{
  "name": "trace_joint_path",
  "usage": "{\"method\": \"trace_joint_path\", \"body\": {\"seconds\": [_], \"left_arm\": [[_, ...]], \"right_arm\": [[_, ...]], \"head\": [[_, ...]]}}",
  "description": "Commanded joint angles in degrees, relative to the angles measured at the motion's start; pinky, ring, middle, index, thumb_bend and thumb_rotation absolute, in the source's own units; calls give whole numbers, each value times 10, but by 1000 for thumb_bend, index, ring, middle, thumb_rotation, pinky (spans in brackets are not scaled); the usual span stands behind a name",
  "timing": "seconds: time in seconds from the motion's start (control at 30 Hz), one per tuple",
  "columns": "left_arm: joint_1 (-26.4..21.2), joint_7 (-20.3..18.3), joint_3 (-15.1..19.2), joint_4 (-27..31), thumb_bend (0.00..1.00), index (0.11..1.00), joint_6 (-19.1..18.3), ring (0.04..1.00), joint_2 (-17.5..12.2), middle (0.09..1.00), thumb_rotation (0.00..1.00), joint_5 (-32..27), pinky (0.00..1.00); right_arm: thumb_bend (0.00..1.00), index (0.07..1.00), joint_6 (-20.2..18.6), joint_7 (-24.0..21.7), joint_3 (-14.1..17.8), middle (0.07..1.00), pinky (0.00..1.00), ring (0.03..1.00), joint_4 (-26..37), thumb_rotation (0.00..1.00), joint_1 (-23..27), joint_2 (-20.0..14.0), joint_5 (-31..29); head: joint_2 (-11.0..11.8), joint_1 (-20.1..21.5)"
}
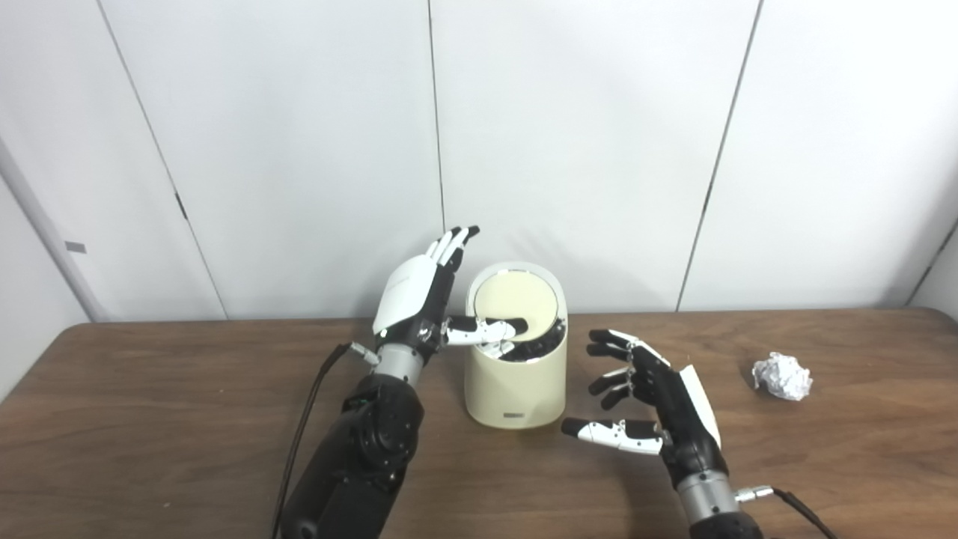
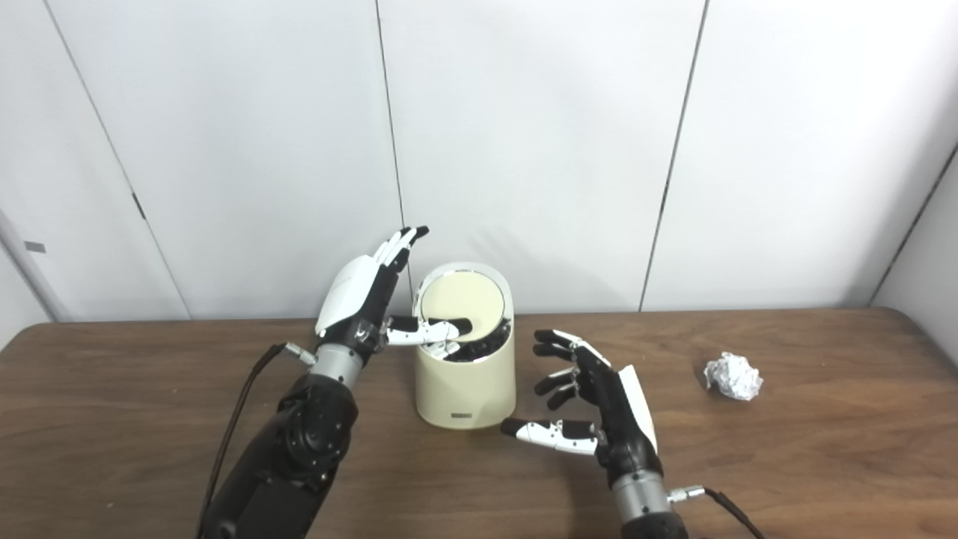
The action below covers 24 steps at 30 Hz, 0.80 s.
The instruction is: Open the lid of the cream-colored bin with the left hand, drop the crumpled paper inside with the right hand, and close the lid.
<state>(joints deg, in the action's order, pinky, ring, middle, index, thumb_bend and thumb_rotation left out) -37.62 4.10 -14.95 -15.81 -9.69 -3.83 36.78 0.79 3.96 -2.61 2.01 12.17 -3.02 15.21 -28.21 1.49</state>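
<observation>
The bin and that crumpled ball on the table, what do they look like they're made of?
The bin looks like smooth matte plastic: even cream color, rounded edges, soft sheen. The crumpled ball looks like white paper, though its bright, sharp facets could be foil; hard to say. The table looks like dark wood or a wood-grain laminate, with visible streaks.

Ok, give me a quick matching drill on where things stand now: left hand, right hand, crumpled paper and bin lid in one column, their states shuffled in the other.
Things:
1. left hand
2. right hand
3. crumpled paper
4. bin lid

States:
A. lying alone on the table, far right
B. tilted, dark gap along its near edge
C. partly closed, empty, right of the cream-colored bin
D. thumb reaching over the bin's top

Pairs: 1-D, 2-C, 3-A, 4-B
</observation>
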Motion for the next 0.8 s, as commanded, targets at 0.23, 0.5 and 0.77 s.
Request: {"method": "trace_joint_path", "body": {"seconds": [0.23,0.5,0.77], "left_arm": [[-44,-5,-35,23,937,1000,-27,975,-17,1000,170,58,901],[-48,-34,-67,30,924,1000,-49,986,-31,1000,62,95,894],[-58,-124,-116,47,925,1000,-87,1000,-62,1000,0,133,924]], "right_arm": [[742,749,6,3,1,737,411,537,30,0,12,1,0],[740,752,3,0,2,739,421,539,40,0,10,-2,-3],[739,754,-5,-1,4,742,421,528,46,0,10,-3,-5]], "head": [[-8,-1],[-15,-3],[-20,-3]]}}
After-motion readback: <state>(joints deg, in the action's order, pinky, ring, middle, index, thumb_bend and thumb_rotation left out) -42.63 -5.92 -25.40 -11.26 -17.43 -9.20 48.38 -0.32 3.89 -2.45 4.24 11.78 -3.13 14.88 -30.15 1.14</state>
